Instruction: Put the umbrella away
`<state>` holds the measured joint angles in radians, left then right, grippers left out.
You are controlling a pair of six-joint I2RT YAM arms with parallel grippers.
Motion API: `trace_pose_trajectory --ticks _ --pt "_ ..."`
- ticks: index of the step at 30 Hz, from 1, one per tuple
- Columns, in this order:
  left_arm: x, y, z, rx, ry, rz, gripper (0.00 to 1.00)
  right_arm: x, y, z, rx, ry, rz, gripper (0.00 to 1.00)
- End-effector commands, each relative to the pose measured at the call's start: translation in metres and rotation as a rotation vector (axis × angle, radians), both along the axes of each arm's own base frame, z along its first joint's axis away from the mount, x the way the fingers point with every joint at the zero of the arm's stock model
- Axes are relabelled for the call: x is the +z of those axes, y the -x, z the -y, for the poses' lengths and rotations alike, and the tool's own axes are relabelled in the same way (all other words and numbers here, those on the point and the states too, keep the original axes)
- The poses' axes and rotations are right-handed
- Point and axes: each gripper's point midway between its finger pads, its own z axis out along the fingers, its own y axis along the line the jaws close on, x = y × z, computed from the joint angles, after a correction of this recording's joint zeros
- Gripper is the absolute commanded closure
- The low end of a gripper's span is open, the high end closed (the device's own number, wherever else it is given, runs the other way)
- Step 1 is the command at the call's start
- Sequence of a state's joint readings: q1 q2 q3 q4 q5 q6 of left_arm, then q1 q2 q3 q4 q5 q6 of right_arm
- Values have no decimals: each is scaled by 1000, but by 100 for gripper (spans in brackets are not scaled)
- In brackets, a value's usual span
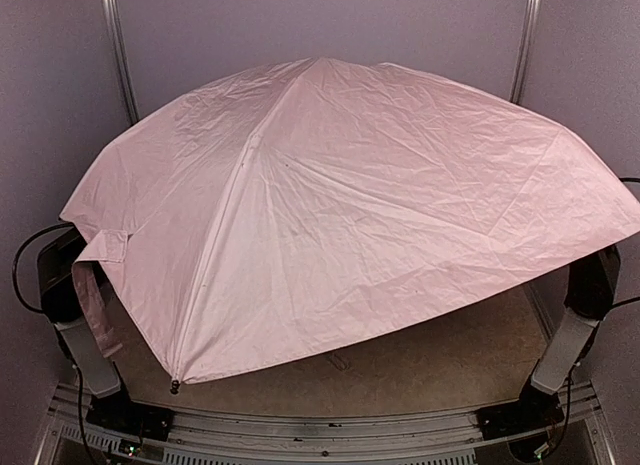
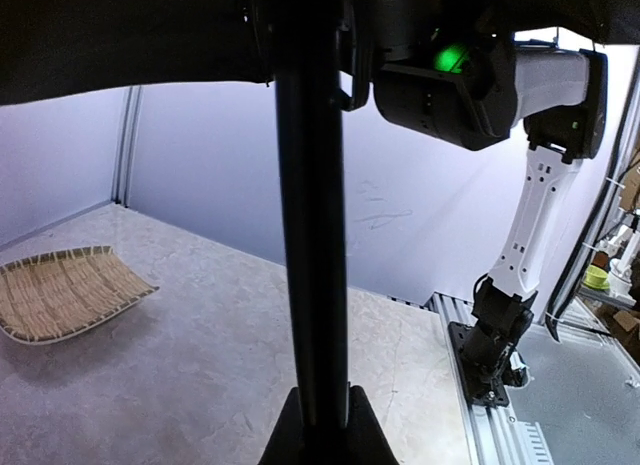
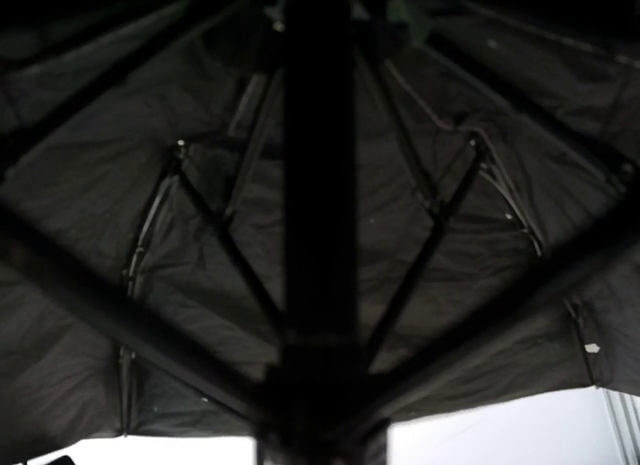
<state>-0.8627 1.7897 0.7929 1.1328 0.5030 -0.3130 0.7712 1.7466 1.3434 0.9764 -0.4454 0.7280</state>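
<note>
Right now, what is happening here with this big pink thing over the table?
The pink umbrella is fully open and covers most of the table from above. Under it, the left gripper is closed on the dark shaft, and the right gripper seems closed on the same shaft higher up. A woven tray lies on the table. The canopy is not yet folded.

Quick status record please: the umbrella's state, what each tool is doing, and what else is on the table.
umbrella: fully open, pale pink canopy hides most of the top view
shaft: dark, upright in the left wrist view
left tool: shut on the shaft, one finger on each side
right tool: shut, high by the shaft under the canopy; its grip not clearly visible
bamboo tray: lying on the table, apart from the shaft
folding: not yet done
</note>
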Motion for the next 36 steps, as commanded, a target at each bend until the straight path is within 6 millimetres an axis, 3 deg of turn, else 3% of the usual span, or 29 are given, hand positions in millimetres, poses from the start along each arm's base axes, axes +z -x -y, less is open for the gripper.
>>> trace_pose_trajectory --ticks 1,5,8,12,22,27,36 --pt "10 0 -1 -1 42 20 100 30 1 18 -47 -83 37 100" --pt "20 -6 -3 46 66 17 100 18 -28 23 -268 -30 -13 73" --pt "20 -12 -3 84 57 24 100 16 -29 22 -368 6 33 61" --pt "15 -19 -2 112 38 15 100 16 -32 23 -499 53 77 58" --pt "13 -19 -1 112 32 10 100 21 -39 29 -602 91 132 46" --pt "17 -20 -3 118 38 15 100 18 -41 25 -597 115 129 61" --pt "24 -25 -8 137 35 33 100 5 -46 24 -612 160 99 47"
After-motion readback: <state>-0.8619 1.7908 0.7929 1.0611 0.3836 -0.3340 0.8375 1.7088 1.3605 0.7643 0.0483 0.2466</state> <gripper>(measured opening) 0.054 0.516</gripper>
